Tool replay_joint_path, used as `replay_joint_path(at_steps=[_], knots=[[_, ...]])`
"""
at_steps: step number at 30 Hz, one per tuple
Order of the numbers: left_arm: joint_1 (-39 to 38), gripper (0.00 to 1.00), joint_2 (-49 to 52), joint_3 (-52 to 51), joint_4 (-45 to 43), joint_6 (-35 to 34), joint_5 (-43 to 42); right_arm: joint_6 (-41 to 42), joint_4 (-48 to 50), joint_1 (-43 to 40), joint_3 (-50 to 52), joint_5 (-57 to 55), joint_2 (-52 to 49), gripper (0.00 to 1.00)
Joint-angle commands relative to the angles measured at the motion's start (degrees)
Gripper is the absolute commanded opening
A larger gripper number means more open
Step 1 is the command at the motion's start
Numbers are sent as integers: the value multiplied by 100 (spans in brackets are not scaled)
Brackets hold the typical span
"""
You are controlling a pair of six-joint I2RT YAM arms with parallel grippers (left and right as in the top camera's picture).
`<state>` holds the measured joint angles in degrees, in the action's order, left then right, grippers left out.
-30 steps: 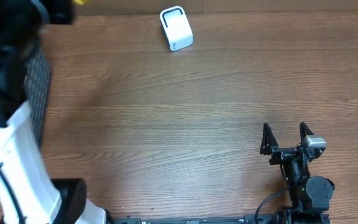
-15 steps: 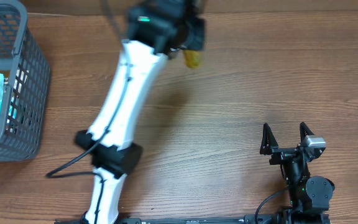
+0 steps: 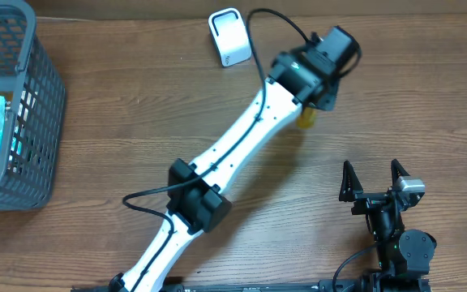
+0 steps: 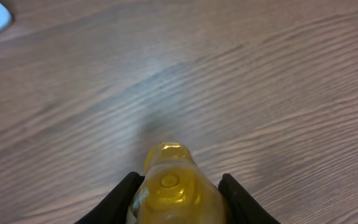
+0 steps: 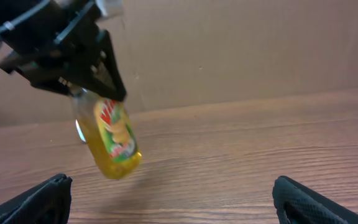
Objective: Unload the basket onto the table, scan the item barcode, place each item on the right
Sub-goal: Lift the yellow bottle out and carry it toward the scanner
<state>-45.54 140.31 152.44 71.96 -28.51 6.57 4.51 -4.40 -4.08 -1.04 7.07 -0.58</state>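
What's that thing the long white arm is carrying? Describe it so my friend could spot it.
On the wooden table, follow the long white arm to its far end. Its jaws grip a small bottle of yellow liquid with a red and green label. It is the only yellow thing there; the nearby box is plain white.

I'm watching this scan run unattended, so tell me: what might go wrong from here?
The yellow bottle hangs tilted above the table, gripped only at its upper end by the left gripper; it might slip out. The white scanner sits away from the bottle, so a hasty swing there could knock it.
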Motion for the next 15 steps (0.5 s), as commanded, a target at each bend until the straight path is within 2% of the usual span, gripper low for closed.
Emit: replay_joint_path(at_steps=[1,10,15], knots=[[-184,26,85,50,-17,-470,476,22,22,31,59,-57,42,100],[-435,28,254,-103,-293,-505,776,20,22,31,59,-57,42,100],[-435,28,254,-232,-354,-892,804,20,22,31,59,-57,42,100]])
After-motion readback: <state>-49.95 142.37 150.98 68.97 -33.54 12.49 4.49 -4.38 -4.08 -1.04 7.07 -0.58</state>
